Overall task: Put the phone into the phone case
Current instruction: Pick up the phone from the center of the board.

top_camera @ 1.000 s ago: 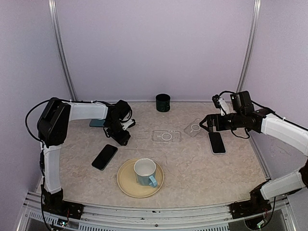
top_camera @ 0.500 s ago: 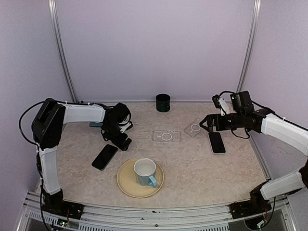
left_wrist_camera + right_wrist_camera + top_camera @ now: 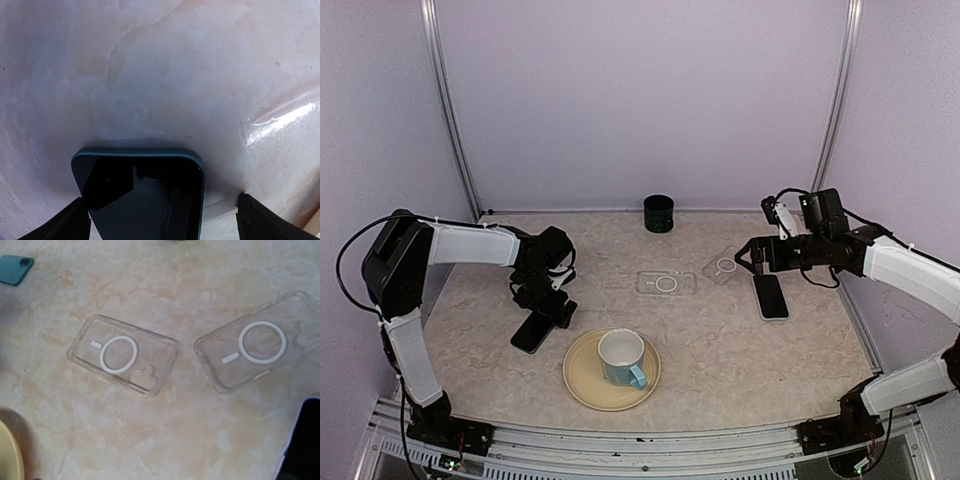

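A dark phone [image 3: 527, 336] with a teal rim lies left of the plate. My left gripper [image 3: 546, 306] is low over its far end, open. In the left wrist view the phone's end [image 3: 140, 195] lies between my fingertips [image 3: 75, 222], which stand beside its two long edges. Two clear phone cases lie mid-table, one in the centre [image 3: 666, 283] and one further right [image 3: 723, 266]; both show in the right wrist view [image 3: 122, 356] [image 3: 262, 342]. My right gripper [image 3: 748, 256] hovers open by the right case. A second phone [image 3: 771, 296] lies beside it.
A yellow plate [image 3: 582, 385] holding a white and blue mug [image 3: 621, 357] sits near the front centre. A dark green cup [image 3: 659, 213] stands at the back wall. A teal case [image 3: 15, 269] lies at the far left of the right wrist view.
My left gripper has moved toward the near-left, from beside the teal case to over the dark phone's far end. The right arm has not moved.
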